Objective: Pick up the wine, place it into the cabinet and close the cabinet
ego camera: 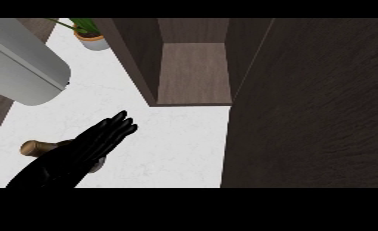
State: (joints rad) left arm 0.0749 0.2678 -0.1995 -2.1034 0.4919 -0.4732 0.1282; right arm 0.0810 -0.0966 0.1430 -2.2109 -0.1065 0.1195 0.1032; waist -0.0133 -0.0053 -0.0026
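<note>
The wine bottle (35, 147) stands at the lower left of the white counter (177, 140). Only its tan neck, dark shoulder and a bit of its base show; the rest is hidden under my left hand (88, 150). That hand is open, its straight fingers stretched over the bottle and pointing up and right toward the cabinet. The cabinet (196, 72) stands open at the top centre, with a bare wooden shelf inside. Its dark door (310, 105) swings out and fills the right side of the view. My right hand does not show.
A large grey rounded object (29, 75) sits at the upper left. A small potted plant (90, 37) stands behind it, beside the cabinet's left wall. White counter lies between my hand and the cabinet opening.
</note>
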